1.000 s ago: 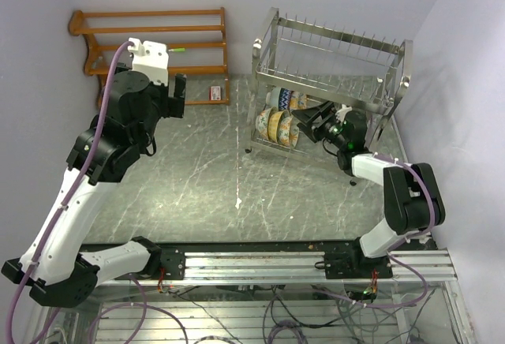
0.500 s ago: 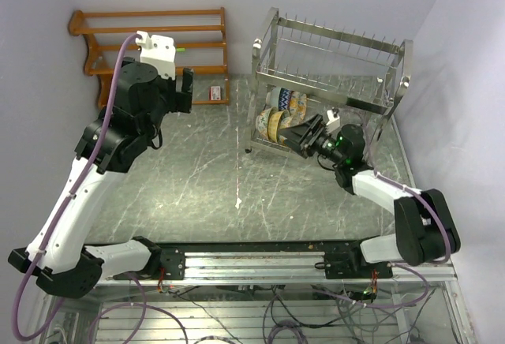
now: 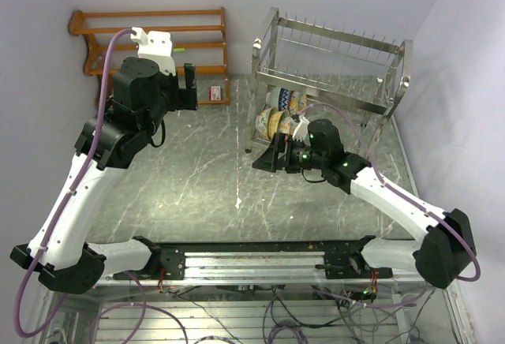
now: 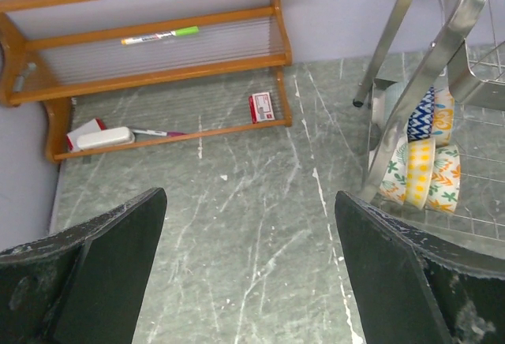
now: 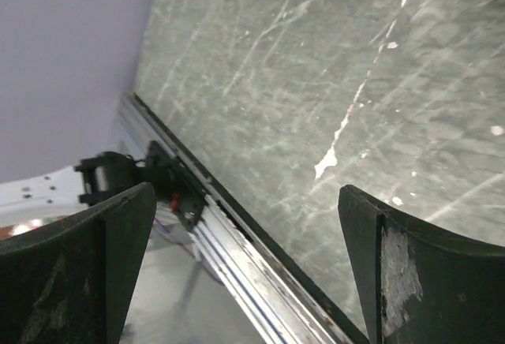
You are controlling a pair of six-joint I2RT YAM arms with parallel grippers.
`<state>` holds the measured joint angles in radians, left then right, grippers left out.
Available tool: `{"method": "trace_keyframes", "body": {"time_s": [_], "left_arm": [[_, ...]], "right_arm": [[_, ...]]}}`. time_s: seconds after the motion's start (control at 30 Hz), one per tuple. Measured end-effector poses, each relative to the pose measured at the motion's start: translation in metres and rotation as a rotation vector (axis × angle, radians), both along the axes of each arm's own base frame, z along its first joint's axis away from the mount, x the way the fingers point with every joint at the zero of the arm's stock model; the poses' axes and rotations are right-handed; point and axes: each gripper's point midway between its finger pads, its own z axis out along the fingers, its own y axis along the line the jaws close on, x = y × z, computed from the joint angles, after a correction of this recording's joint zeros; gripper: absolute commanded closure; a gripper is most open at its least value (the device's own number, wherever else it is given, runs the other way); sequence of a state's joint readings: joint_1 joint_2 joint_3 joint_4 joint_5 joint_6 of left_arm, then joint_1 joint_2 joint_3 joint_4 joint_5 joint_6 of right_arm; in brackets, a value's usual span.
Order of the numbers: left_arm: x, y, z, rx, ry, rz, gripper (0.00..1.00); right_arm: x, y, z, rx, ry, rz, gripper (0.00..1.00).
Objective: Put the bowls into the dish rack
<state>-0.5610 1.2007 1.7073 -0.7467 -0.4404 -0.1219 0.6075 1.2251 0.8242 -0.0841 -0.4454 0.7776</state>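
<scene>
right gripper [image 3: 266, 159] spread, empty, low over the counter [image 3: 189, 178], just beside the dish rack [image 3: 327, 84] in the far right corner. left gripper [image 4: 248, 202] spread, empty, near the far left corner. bowls [image 3: 278, 119] stand on edge in the lower tier. risk: a careless swing clips the rack and tips bowls out.

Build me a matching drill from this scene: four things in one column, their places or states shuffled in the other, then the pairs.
Things:
1. bowls
2. marker
3. red box
4. right gripper

Places or states:
a. open, above bare table
b. at the shelf's foot
c. in the rack's lower tier
d. on a raised shelf step

Pairs: 1-c, 2-d, 3-b, 4-a
</scene>
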Motion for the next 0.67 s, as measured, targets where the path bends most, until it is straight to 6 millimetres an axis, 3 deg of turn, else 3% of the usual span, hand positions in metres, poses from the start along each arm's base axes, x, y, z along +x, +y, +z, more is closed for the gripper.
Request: {"method": "trace_keyframes", "body": {"time_s": [0.2,0.4,0.67], "left_arm": [[-0.004,-0.003,-0.005,-0.048,0.027,-0.004,0.01],[-0.008,-0.004,-0.014,-0.081,0.065,0.002,0.01],[-0.012,-0.007,-0.026,-0.121,0.096,0.003,0.01]], "right_arm": [[-0.018,-0.007,0.019,-0.207,-0.128,0.065,0.0],[-0.058,-0.012,0.004,-0.357,-0.132,0.157,0.0],[-0.066,-0.029,0.018,-0.363,-0.171,0.124,0.0]]}}
